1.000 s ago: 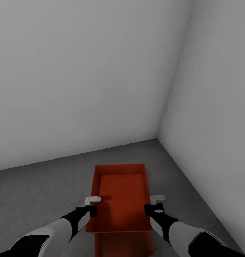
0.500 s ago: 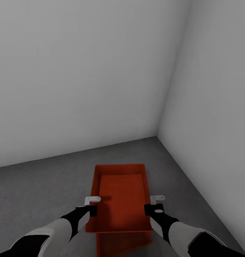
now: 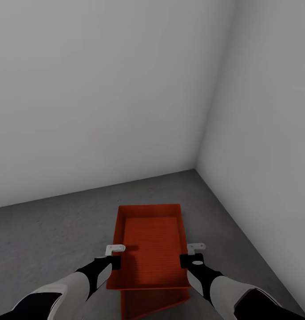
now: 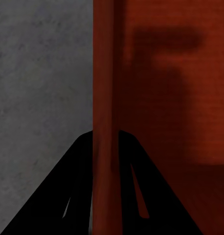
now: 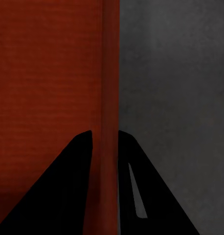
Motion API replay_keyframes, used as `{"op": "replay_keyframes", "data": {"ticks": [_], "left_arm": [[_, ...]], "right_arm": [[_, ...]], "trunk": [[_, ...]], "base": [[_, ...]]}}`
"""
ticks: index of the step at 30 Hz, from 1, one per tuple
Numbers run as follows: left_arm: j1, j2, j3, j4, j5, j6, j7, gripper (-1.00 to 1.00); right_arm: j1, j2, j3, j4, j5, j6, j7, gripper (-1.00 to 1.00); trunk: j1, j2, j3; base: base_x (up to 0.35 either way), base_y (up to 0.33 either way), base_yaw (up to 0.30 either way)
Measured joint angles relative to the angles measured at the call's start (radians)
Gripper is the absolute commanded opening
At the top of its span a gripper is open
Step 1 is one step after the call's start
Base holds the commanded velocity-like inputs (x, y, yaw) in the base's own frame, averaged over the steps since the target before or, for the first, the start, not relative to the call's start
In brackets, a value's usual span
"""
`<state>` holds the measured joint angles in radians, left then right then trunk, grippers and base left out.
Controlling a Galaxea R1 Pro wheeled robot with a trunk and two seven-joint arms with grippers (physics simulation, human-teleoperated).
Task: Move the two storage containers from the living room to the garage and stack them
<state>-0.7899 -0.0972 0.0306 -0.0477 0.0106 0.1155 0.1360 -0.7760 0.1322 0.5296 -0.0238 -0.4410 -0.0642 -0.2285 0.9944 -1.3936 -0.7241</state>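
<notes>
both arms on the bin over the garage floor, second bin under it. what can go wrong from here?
1. The held storage container sits askew to the lower storage container, so a release now could land it crooked instead of stacked.
2. The left gripper and right gripper each pinch only a thin side wall, so uneven lowering might tilt it or let it slip.
3. The white wall stands close on the right, leaving little room for correction.

Head looks down; both wrists closely share the container [image 3: 150,242].
</notes>
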Motion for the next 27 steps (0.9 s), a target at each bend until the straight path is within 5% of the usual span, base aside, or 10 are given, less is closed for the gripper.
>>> {"op": "replay_keyframes", "data": {"ticks": [11,27], "left_arm": [[-0.001,0.0,-0.002,0.0,0.002,0.0,0.001,-1.0],[0.0,0.0,-0.002,0.001,0.003,0.0,0.001,-1.0]], "right_arm": [[0.0,0.0,-0.001,0.0,0.0,-0.001,0.0,-1.0],[0.0,0.0,-0.001,-0.001,0.002,0.002,0.0,-1.0]], "trunk": [[0.0,0.0,0.0],[0.0,0.0,0.0]], "base": [[0.0,0.0,0.087],[0.0,0.0,-0.052]]}}
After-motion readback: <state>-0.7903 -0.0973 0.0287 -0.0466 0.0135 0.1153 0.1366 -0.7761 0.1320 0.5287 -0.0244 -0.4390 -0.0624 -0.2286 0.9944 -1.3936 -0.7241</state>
